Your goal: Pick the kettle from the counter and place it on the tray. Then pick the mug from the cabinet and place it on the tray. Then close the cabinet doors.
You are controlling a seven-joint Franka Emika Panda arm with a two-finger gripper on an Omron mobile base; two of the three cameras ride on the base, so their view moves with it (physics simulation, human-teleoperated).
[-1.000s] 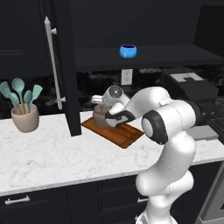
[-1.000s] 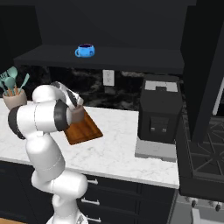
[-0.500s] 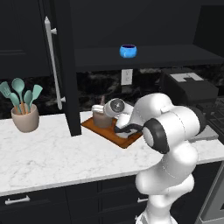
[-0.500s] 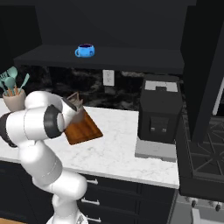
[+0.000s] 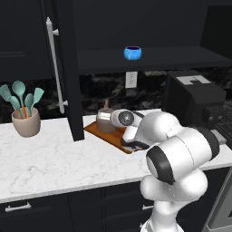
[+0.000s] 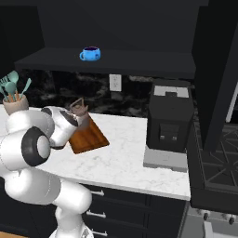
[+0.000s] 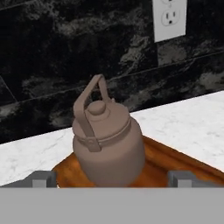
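Observation:
The brown-grey kettle (image 7: 107, 144) stands upright on the reddish-brown tray (image 7: 183, 162), handle arched over its lid. It also shows as the kettle (image 5: 104, 121) on the tray (image 5: 96, 131) and the kettle (image 6: 80, 114) on the tray (image 6: 89, 137). My gripper (image 7: 113, 179) is open, its tips wide apart just short of the kettle, holding nothing. The hand (image 6: 69, 122) sits low beside the tray. The blue mug (image 5: 132, 52) (image 6: 90, 54) rests on the cabinet shelf (image 5: 163, 60). A cabinet door (image 5: 68, 72) hangs open.
A beige utensil pot (image 5: 26, 121) (image 6: 14, 101) stands on the counter (image 5: 54, 158) at the left. A black coffee machine (image 5: 195, 97) (image 6: 169, 121) stands right of the tray. A stove (image 6: 218, 162) lies further right. A wall outlet (image 7: 169, 17) is behind the kettle.
The hand has dropped and drawn back from above the kettle toward the tray's near side, turning to look at it. The kettle stays on the tray; the jaws stay open.

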